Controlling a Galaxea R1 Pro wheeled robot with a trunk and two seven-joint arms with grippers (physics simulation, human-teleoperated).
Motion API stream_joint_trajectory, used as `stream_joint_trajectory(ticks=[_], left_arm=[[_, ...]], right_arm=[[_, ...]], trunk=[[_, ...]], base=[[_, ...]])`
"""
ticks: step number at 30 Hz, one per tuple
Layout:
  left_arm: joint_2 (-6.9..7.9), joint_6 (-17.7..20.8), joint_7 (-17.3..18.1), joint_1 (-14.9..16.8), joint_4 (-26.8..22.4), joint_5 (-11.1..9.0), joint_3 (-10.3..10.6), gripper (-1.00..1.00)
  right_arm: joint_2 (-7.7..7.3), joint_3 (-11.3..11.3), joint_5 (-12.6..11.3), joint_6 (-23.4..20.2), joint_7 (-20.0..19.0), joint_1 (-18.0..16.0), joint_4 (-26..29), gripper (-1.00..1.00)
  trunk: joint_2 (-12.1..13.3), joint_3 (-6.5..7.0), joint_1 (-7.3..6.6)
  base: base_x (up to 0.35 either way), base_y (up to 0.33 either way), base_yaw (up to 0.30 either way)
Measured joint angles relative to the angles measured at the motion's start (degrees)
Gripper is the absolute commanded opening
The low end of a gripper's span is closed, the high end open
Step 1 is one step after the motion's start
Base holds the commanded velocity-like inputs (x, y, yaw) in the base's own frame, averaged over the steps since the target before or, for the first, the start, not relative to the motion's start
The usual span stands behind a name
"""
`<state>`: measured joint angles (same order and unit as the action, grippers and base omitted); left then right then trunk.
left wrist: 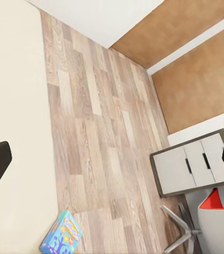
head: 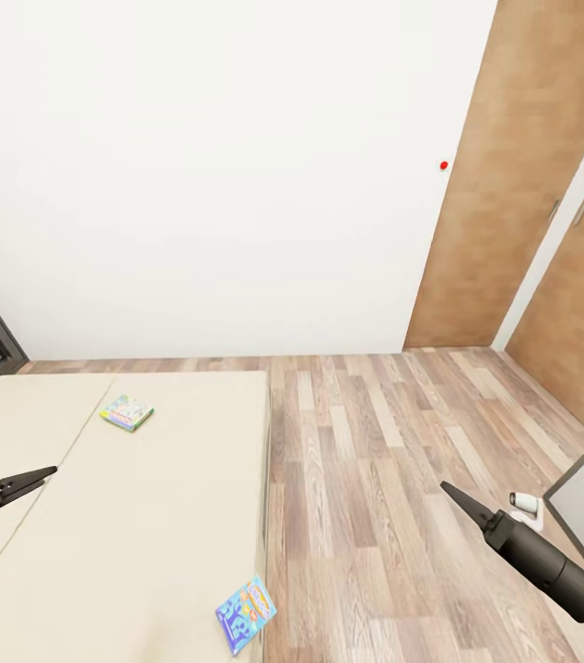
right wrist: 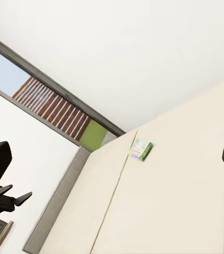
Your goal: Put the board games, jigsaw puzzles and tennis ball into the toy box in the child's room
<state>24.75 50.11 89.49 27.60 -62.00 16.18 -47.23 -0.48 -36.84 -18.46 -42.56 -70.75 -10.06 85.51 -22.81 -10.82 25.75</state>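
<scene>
Two board games (head: 127, 412) (head: 245, 614) on bare bed (head: 145, 516)

bed (head: 145, 516) and chair (left wrist: 217, 217) cut off by picture edges.

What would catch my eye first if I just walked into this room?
Probably the two colourful game boxes on the beige bed: a blue one at its near edge by the wooden floor, and a pale green-edged one farther up. Then the two black grippers, the left over the bed and the right over the floor.
</scene>
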Motion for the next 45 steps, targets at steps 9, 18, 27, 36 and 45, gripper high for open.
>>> stream_joint_trajectory(ticks=[9,18,27,36,45], left_arm=[[-0.06,0.0,0.0,0.0,0.0,0.0,0.0,1.00],[-0.05,0.0,0.0,0.0,0.0,0.0,0.0,1.00],[-0.04,0.0,0.0,0.0,0.0,0.0,0.1,1.00],[-0.08,0.0,0.0,0.0,0.0,0.0,0.1,1.00],[-0.08,0.0,0.0,0.0,0.0,0.0,0.0,1.00]], right_arm=[[0.02,0.0,0.0,0.0,0.0,0.0,0.0,1.00],[0.04,0.0,0.0,0.0,0.0,0.0,0.0,1.00],[0.05,0.0,0.0,0.0,0.1,0.0,0.0,1.00],[0.05,0.0,0.0,0.0,0.1,0.0,0.0,1.00],[0.03,0.0,0.0,0.0,0.1,0.0,0.0,1.00]], trunk=[[0.0,0.85,0.00],[0.0,1.71,0.00],[0.0,2.57,0.00],[0.0,3.42,0.00],[0.0,4.26,0.00]], base=[[0.000,0.000,0.000],[0.000,0.000,0.012],[0.000,0.000,0.058],[0.000,0.000,0.083],[0.000,0.000,0.116]])
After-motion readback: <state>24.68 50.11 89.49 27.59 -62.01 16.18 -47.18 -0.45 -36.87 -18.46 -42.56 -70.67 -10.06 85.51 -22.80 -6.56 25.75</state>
